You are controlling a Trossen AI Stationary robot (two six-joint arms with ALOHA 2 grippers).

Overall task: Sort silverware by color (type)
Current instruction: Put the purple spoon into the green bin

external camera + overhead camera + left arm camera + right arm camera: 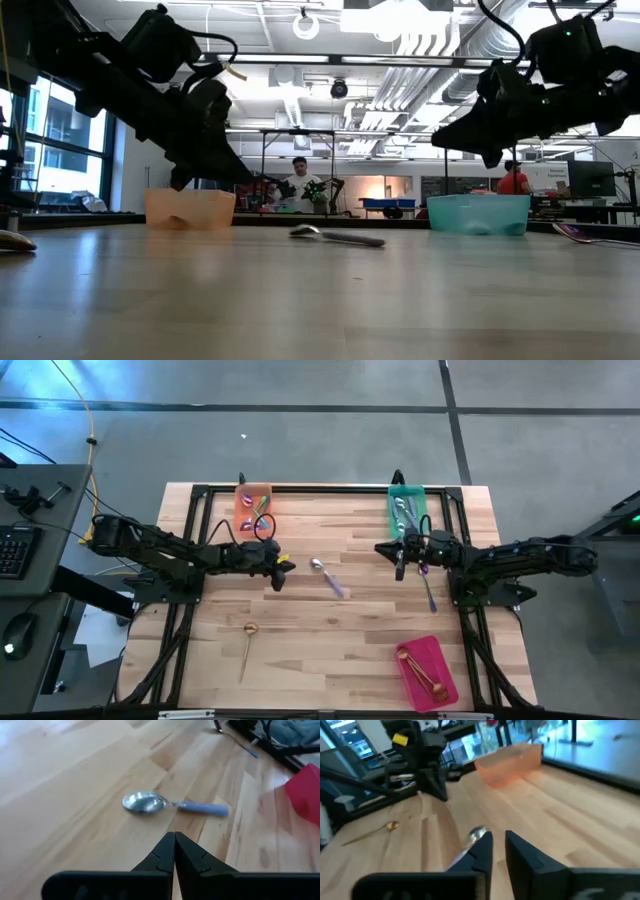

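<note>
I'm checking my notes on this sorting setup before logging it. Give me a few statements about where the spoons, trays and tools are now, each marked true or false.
1. The left tool is shut and holds nothing. True.
2. The lavender-handled spoon lies in the green tray. False: it lies on the bare table, between the two arms.
3. A gold spoon lies on the table near the left arm. True.
4. The pink tray is empty. False: it holds gold spoons.
5. The right tool is shut. False: its fingers stand apart, with nothing between them.
</note>
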